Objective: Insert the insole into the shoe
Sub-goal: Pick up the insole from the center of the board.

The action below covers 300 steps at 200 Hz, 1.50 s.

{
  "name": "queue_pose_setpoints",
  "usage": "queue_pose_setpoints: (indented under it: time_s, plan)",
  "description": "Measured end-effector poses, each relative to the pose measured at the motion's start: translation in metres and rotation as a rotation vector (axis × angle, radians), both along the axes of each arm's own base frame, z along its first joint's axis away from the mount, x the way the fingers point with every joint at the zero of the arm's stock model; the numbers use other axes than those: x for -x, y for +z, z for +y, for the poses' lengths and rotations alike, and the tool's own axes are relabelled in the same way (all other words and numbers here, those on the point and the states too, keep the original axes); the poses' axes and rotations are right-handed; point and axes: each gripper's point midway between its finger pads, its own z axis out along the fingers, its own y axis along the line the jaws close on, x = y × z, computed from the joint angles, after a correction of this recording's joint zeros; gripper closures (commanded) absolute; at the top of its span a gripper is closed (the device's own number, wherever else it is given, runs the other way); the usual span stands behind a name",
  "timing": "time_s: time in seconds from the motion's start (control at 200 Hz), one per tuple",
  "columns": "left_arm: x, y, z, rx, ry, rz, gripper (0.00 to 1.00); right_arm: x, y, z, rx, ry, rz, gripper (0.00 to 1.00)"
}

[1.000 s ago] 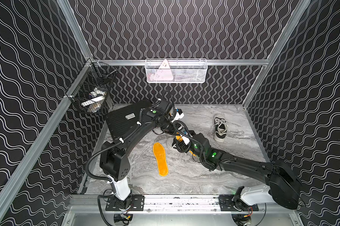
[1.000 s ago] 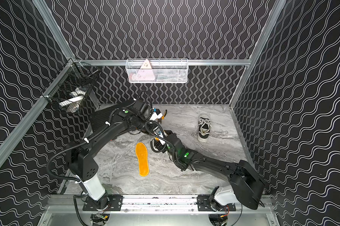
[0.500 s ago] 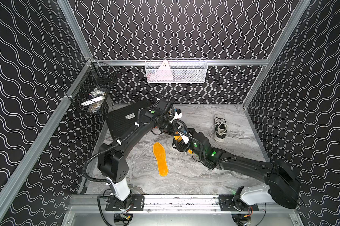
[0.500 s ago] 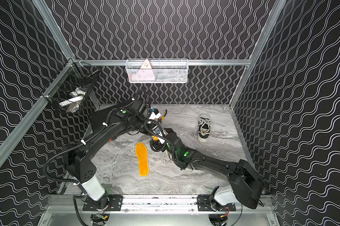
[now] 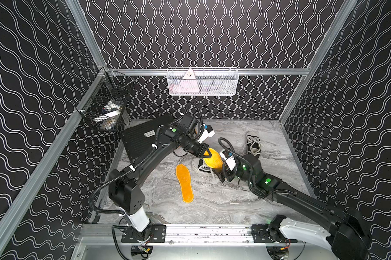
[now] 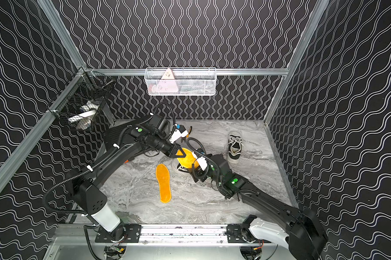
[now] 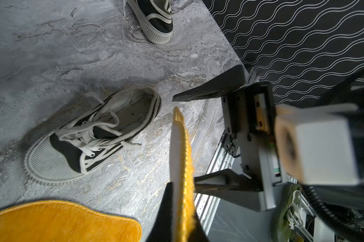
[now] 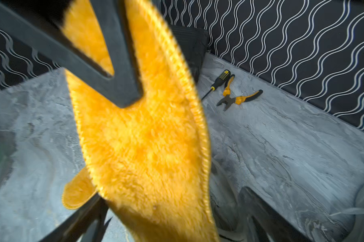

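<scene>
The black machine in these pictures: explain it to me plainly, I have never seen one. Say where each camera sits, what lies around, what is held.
It is two robot arms on a marble table, each ending in a two-fingered gripper. Two pictures look down from overhead; two come from cameras on the arms' wrists. The left gripper is shut on an orange insole, held up near a black shoe. The right gripper stands open around it. On the table lie a second insole, another shoe, a screwdriver and pliers.
</scene>
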Motion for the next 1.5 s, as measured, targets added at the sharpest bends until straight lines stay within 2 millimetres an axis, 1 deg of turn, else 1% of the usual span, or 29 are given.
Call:
queue_pose_setpoints:
  time_s: [0.11,0.185,0.32,0.45,0.525,0.615,0.736,0.831,0.921,1.006,1.136,1.181,1.251,1.291,1.501]
  plan:
    - [0.008,0.002,-0.007,-0.007,-0.055,-0.031,0.99,-0.001,0.008,-0.004,-0.062,0.026,0.048,0.08]
    - [0.014,0.003,-0.012,-0.013,-0.090,-0.052,0.99,-0.002,0.012,-0.007,-0.105,0.046,0.092,0.09]
    - [0.014,0.001,-0.010,-0.032,-0.116,-0.084,0.99,0.001,0.026,-0.007,-0.191,0.119,0.148,0.09]
    - [0.011,0.006,-0.011,-0.039,-0.130,-0.122,0.98,0.012,0.041,-0.001,-0.255,0.205,0.179,0.08]
    - [0.007,0.003,-0.010,-0.056,-0.125,-0.132,0.98,0.021,0.049,0.002,-0.281,0.259,0.189,0.08]
    - [0.003,0.002,-0.010,-0.067,-0.117,-0.142,0.98,0.029,0.054,0.005,-0.300,0.306,0.203,0.08]
    - [0.004,0.002,-0.011,-0.057,-0.127,-0.144,0.99,0.028,0.052,0.005,-0.309,0.295,0.214,0.12]
    - [0.015,0.002,-0.012,-0.034,-0.162,-0.136,1.00,0.014,0.041,0.001,-0.302,0.236,0.231,0.16]
    - [0.023,0.007,-0.013,-0.008,-0.198,-0.139,1.00,-0.001,0.034,-0.004,-0.301,0.191,0.256,0.18]
    - [0.030,0.010,-0.016,0.009,-0.231,-0.142,1.00,-0.009,0.034,-0.006,-0.300,0.178,0.251,0.23]
    - [0.035,0.012,-0.018,0.012,-0.260,-0.145,1.00,-0.007,0.035,0.000,-0.303,0.230,0.258,0.33]
    - [0.035,0.011,-0.018,0.010,-0.262,-0.144,1.00,-0.006,0.035,0.002,-0.309,0.250,0.264,0.39]
    - [0.035,0.009,-0.018,0.005,-0.263,-0.139,1.00,-0.003,0.036,0.006,-0.319,0.282,0.271,0.51]
    - [0.035,0.008,-0.018,0.002,-0.262,-0.139,1.00,-0.002,0.035,0.008,-0.325,0.297,0.277,0.55]
    - [0.033,0.008,-0.018,0.001,-0.254,-0.140,1.00,0.007,0.040,0.013,-0.343,0.338,0.287,0.65]
